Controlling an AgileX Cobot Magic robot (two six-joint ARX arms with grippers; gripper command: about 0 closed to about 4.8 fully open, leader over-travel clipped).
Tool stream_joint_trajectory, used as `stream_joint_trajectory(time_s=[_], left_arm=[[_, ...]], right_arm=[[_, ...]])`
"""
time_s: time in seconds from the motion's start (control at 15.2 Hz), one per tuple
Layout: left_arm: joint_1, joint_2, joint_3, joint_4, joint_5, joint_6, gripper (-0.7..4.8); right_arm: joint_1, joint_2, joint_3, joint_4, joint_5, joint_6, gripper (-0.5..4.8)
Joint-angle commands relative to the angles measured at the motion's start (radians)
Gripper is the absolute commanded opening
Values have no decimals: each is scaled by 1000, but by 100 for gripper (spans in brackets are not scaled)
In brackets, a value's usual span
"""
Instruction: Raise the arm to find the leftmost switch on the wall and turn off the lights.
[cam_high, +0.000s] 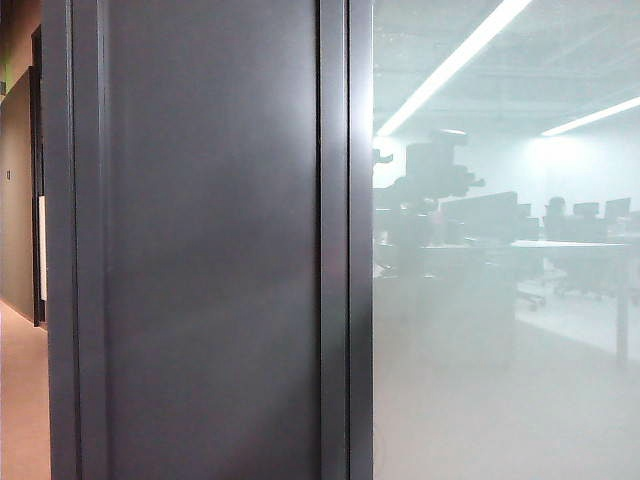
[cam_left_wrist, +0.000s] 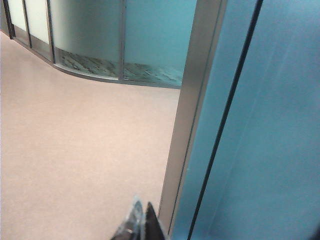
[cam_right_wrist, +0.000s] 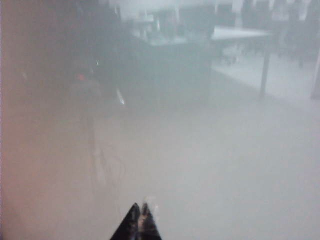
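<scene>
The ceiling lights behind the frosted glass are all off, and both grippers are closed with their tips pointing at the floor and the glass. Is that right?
Not quite. The ceiling lights are on: the exterior view shows them as bright strips glowing through the frosted glass. The rest holds. The left gripper is closed, aimed over the floor beside the glass wall, and the right gripper is closed, facing the glass.

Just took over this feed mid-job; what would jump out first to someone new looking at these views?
First, the dark grey wall panel filling the left half of the exterior view, then the frosted glass on the right with ceiling lights and a hazy dark arm silhouette. Both wrist views show shut tips: left gripper over pale floor, right gripper facing the glass. No switch shows.
</scene>
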Motion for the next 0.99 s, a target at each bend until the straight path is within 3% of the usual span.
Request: stream_joint_trajectory(time_s=[0.07, 0.79, 0.99], left_arm=[[2, -1, 1, 6, 3, -2, -5], [2, 0, 1, 6, 3, -2, -5], [2, 0, 1, 6, 3, -2, -5]], right_arm=[[1, 0, -19, 69, 1, 1, -1], [-1, -55, -105, 99, -8, 20, -1], [-2, -55, -105, 97, -99, 19, -1]])
